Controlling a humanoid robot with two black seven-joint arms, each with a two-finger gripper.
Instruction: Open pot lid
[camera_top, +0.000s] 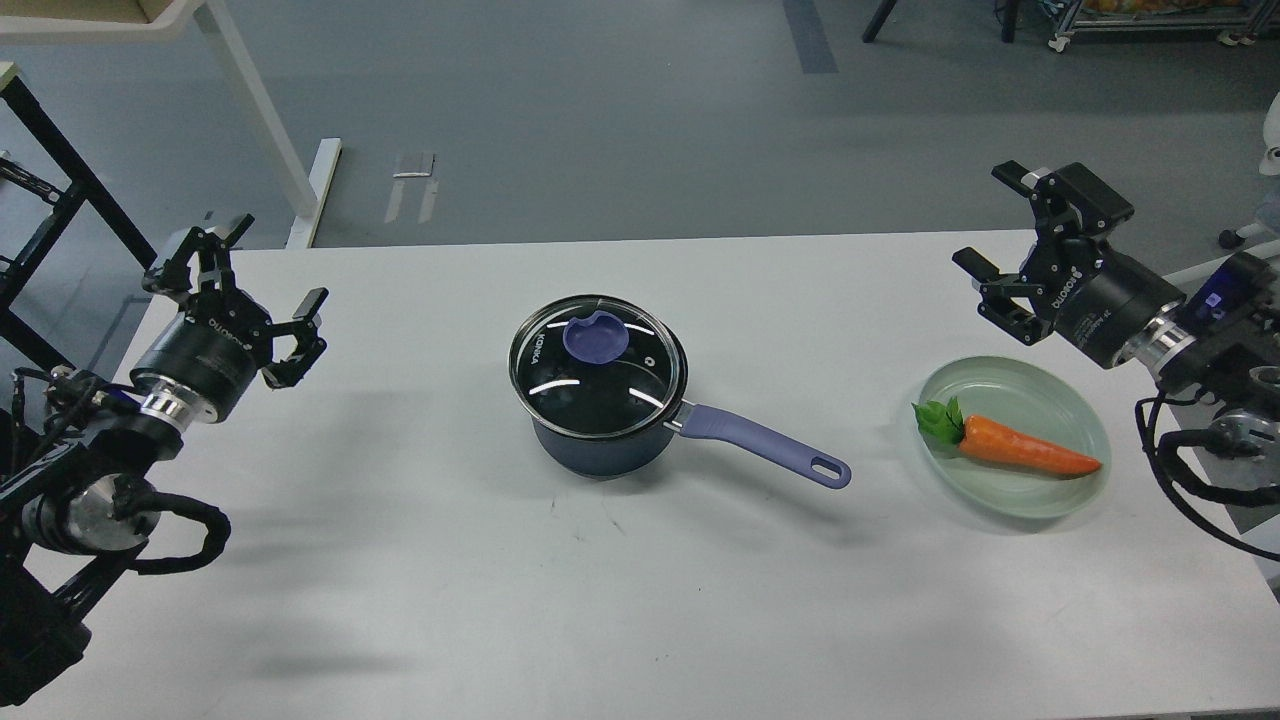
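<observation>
Glass and steel from the head view: one lid (598, 366) sits seated on one pot (600, 440) at mid-table, handle (765, 446) toward my right. I judge it rigid, slick and breakable; I'd pinch the flat knob (596, 337). Left gripper (262, 292) and right gripper (1000, 225) both hang spread wide, empty, well apart from it. One dish (1015, 436), probably glass, holds one carrot (1010, 446).

Both arms cut off at frame edges, pot (600, 440) contents perhaps hidden under reflective lid (598, 368)
</observation>
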